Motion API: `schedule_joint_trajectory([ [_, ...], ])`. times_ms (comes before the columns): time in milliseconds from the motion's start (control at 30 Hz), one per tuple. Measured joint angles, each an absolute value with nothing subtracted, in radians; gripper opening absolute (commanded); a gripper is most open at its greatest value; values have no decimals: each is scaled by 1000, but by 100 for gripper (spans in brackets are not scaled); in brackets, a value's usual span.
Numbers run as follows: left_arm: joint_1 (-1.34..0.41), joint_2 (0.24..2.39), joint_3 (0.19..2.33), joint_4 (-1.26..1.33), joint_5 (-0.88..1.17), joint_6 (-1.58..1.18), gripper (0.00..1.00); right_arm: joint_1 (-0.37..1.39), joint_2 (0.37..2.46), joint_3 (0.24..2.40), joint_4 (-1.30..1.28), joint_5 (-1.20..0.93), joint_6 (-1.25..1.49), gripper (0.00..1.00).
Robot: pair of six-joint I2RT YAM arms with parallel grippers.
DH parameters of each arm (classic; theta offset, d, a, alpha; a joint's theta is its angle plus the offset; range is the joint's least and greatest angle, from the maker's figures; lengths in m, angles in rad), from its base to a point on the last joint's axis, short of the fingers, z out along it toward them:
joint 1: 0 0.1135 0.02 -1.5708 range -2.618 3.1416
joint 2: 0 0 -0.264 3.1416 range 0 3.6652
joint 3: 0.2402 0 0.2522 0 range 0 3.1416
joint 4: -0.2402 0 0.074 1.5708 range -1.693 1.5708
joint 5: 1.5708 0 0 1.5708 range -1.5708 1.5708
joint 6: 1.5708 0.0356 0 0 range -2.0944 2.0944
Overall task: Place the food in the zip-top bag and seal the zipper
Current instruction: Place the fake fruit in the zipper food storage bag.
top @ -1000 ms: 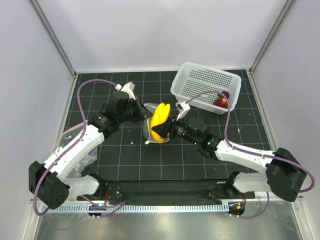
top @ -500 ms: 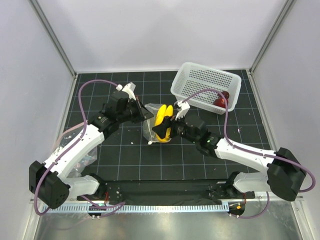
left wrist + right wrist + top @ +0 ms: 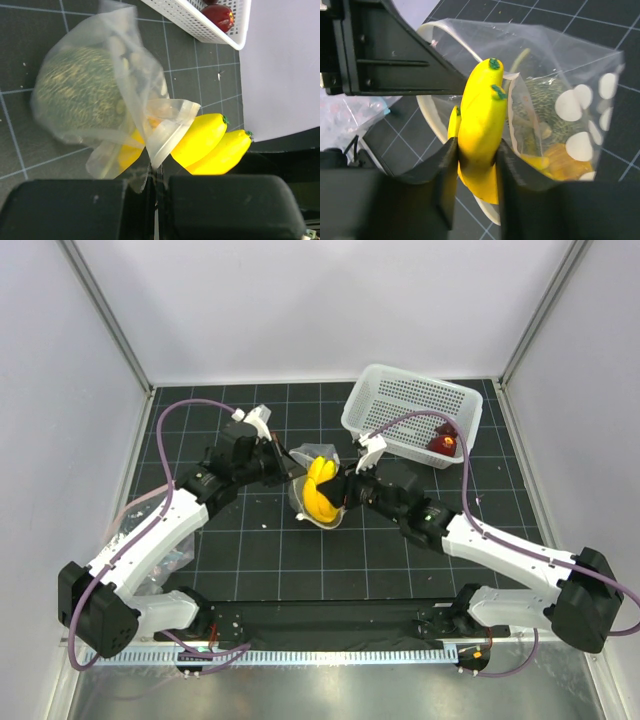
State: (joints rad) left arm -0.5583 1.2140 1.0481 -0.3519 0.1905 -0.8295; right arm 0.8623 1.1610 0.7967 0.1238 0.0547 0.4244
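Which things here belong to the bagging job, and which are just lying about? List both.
Job: banana, melon, zip-top bag, left claw, right claw.
Lying about: white basket, dark-red fruit, crumpled clear plastic.

Plain white walls, grey metal corner posts, black gridded tabletop, even light

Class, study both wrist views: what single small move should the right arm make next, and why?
Probably push the banana deeper into the zip-top bag before letting go. The right gripper clamps it at the mouth, with part of it outside. The left gripper pinches the bag's edge, and the melon sits inside.
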Motion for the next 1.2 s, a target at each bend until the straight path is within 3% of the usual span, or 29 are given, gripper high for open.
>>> schedule_joint_trajectory([
  [100, -556, 1214, 1048, -359, 184, -826, 0, 862, 1169, 816, 93, 30, 412, 16],
  [267, -554, 1213, 1048, -380, 171, -809, 0, 860, 1208, 868, 38, -11, 374, 13],
  [600, -551, 1213, 1048, -402, 213, -799, 0, 860, 1315, 957, -39, 10, 347, 11],
  [1200, -679, 1260, 1189, -492, 204, -698, 0, 875, 1296, 1026, -197, 50, 333, 8],
])
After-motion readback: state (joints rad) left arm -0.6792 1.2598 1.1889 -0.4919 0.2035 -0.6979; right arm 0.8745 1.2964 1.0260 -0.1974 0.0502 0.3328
